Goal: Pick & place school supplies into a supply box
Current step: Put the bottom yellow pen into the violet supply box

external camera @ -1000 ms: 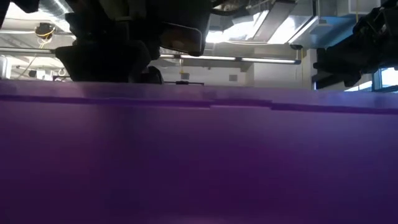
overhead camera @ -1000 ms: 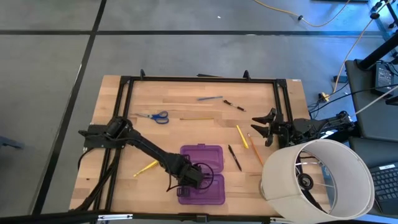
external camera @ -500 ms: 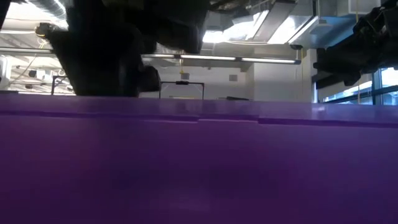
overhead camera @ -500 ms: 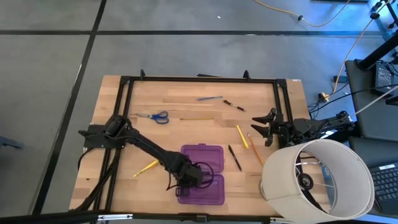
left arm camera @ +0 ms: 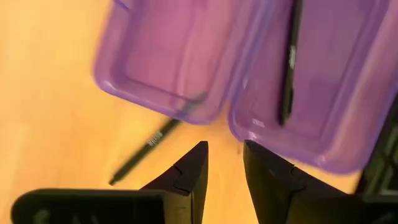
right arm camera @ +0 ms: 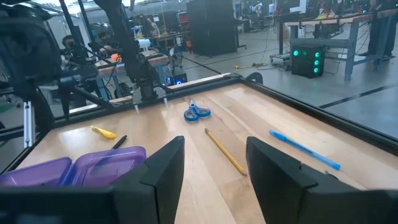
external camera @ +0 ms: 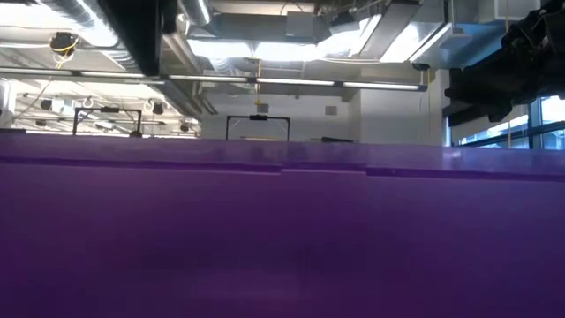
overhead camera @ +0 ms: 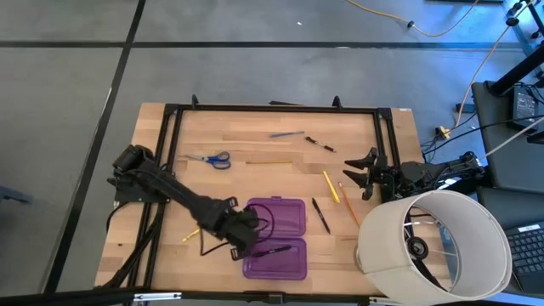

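Over on the left, the left gripper point(overhead camera: 240, 231) hovered at the left edge of the supply box point(overhead camera: 289, 212), its fingers point(left arm camera: 194, 167) drawn narrow and carrying nothing. Beneath its arm a yellow pencil point(overhead camera: 192, 234) peeked out, and farther back the scissors point(overhead camera: 210, 159) lay on the wood. The purple box sat open at the table's front centre, and one black pen point(overhead camera: 276, 252) lay inside its nearer half; the other half looked empty. Behind the box were a thin pencil point(overhead camera: 270, 161), a blue pen point(overhead camera: 286, 134) and a short dark pen point(overhead camera: 320, 144). Just right of it lay another black pen point(overhead camera: 320, 215) and two more pencils point(overhead camera: 331, 186). The right gripper point(overhead camera: 361, 174) waited at the right rail, fingers partly open and empty. In front of it stood a big white cylinder point(overhead camera: 433, 242).

The danger, I'd judge, was the box itself: it looked light, so a clip from the arm reaching for the pencil beside it could have pushed it or flipped a half shut. A thin pencil flat on wood could also have rolled from narrow fingers.

The surface was pale butcher-block wood point(overhead camera: 255, 183) inside a black frame, on grey floor. Behind it was a workshop with benches, ceiling ducts and bright strip lights.
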Robot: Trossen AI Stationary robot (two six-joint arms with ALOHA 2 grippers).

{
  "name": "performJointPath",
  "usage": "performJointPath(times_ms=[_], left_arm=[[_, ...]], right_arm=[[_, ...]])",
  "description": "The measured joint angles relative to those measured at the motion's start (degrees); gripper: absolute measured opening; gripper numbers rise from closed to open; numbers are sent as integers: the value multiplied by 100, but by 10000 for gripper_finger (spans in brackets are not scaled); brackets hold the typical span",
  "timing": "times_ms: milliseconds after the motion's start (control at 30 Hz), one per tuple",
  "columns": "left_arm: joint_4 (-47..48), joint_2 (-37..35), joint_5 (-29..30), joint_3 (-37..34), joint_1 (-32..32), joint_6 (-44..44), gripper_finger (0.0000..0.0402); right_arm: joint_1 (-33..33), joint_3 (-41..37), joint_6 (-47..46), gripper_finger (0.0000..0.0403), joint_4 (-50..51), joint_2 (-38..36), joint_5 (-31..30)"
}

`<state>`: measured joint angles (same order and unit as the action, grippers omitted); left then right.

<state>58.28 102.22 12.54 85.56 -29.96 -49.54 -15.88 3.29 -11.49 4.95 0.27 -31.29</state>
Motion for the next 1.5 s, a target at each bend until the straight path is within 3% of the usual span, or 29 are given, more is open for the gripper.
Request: performJointPath(times_ms=[100, 400, 567, 867, 1167, 1500], left_arm=[[-59, -83, 333, 0, -210, -228, 93], [-149, -92, 243, 0, -443, -579, 104], [63, -91, 145, 0, -405, -910, 144], [1682, -68, 227, -124, -509, -2425, 232], [1690, -70, -408, -884, -639, -3085, 251], [1392, -411, -372, -1835, -565, -3124, 251]], right_arm=[[1, 0, 0, 176, 2, 0, 0], [0, 0, 0, 176, 2, 0, 0], [1, 0, 1, 176, 2, 0, 0], [1, 0, 3, 176, 2, 0, 0], [2, 0, 3, 176, 3, 0, 0], [2, 0, 0, 176, 4, 0, 0]])
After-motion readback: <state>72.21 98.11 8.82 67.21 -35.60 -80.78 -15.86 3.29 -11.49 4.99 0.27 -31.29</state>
